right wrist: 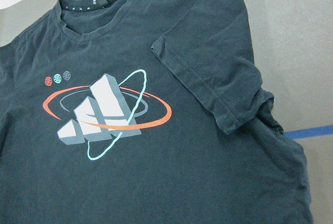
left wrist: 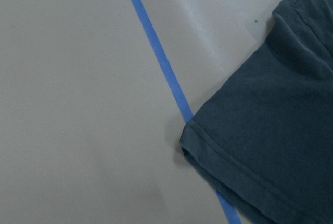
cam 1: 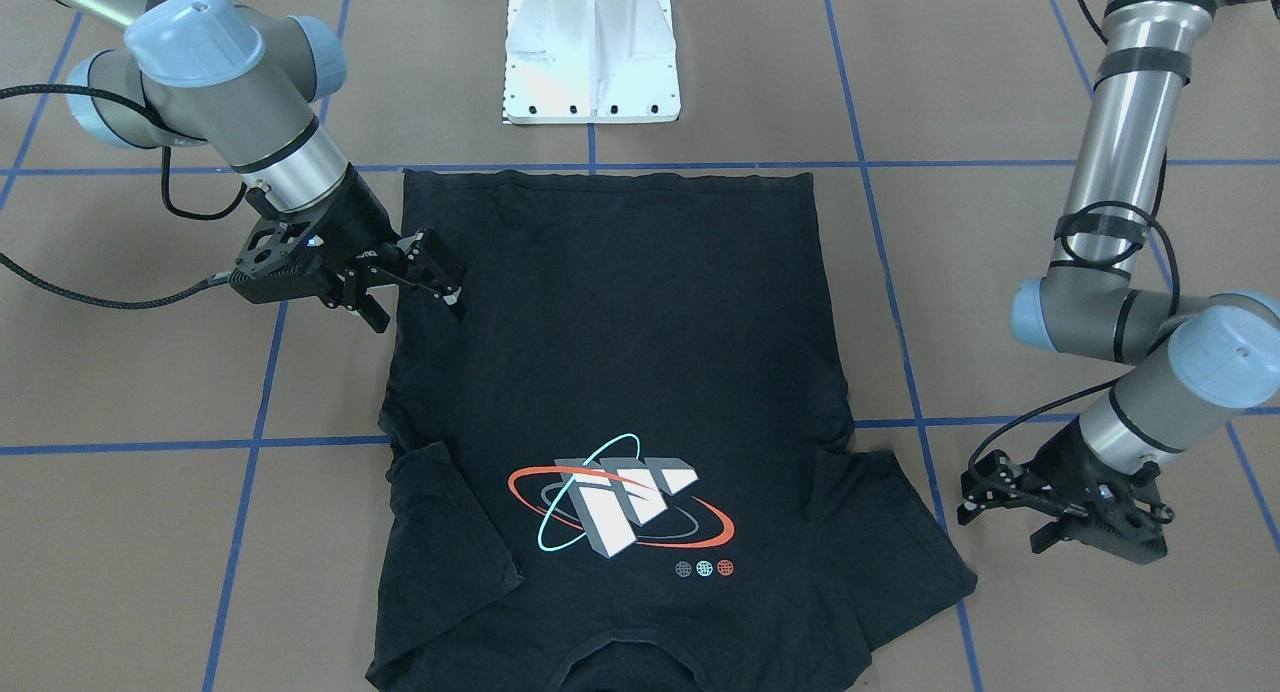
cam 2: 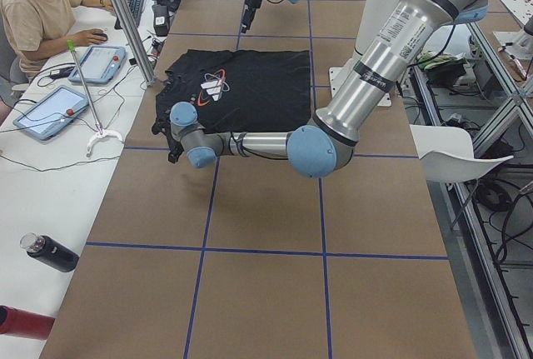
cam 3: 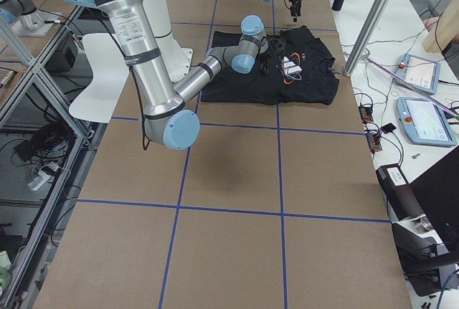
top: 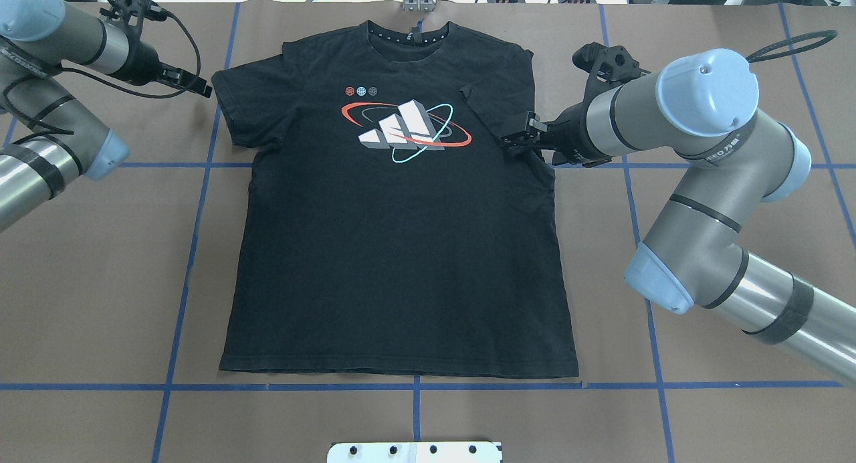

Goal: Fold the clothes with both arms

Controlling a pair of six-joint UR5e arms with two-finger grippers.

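The black T-shirt (top: 394,262) lies flat on the brown table with its print (top: 404,125) facing up and the collar on the far side. The sleeve (top: 491,105) on my right is folded in over the chest; it also shows in the right wrist view (right wrist: 218,83). My right gripper (top: 520,136) hovers open at that sleeve's armpit edge, holding nothing. My left gripper (top: 195,85) is open just outside the other sleeve (top: 234,98), apart from the cloth. The left wrist view shows that sleeve's corner (left wrist: 250,146) on a blue tape line.
The white pedestal base (cam 1: 592,62) stands beyond the shirt's hem. Blue tape lines (top: 194,235) grid the table. A person (cam 2: 37,17) sits at a side bench with tablets (cam 2: 50,109); bottles (cam 2: 50,252) lie there too.
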